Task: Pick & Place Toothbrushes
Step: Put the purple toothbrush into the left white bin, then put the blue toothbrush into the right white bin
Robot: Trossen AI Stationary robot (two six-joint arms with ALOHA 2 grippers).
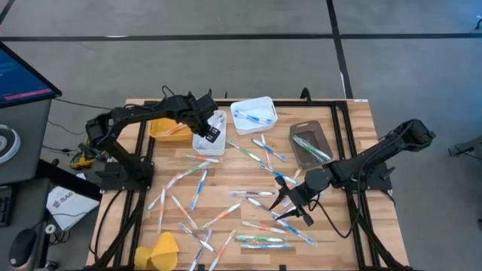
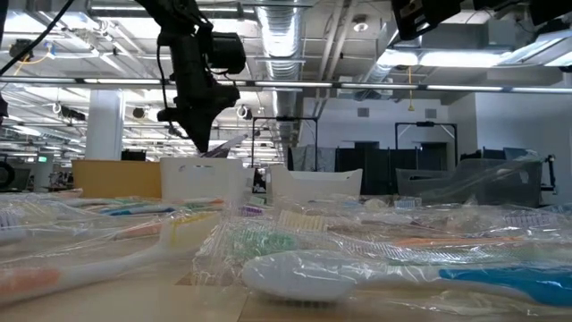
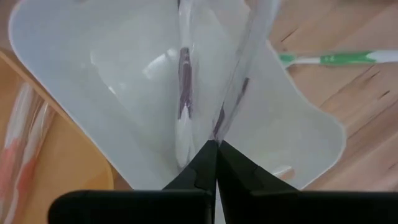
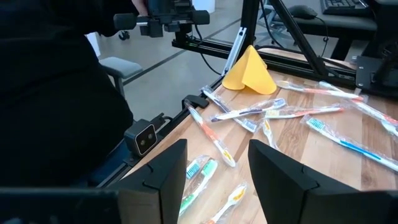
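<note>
Wooden table (image 1: 354,120) holds toothbrushes (image 1: 256,192) scattered across its middle and near side. Left end effector (image 1: 207,129) hangs over the far white bin (image 1: 209,144), pinching a wrapped toothbrush (image 3: 184,81). Right end effector (image 1: 290,202) hovers partly open above the right-hand scatter.

Two matte black jointed arms (image 1: 135,120) with angular, seemingly plastic fingers (image 4: 283,177).

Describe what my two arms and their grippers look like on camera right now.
Both arms are dark, slim and jointed, each ending in a two-finger gripper. The left gripper has black, wedge-shaped fingers tapering to narrow tips. The right gripper has broad, angular black fingers with flat faceted faces. A thin dark cable loops beside the right arm.
</note>
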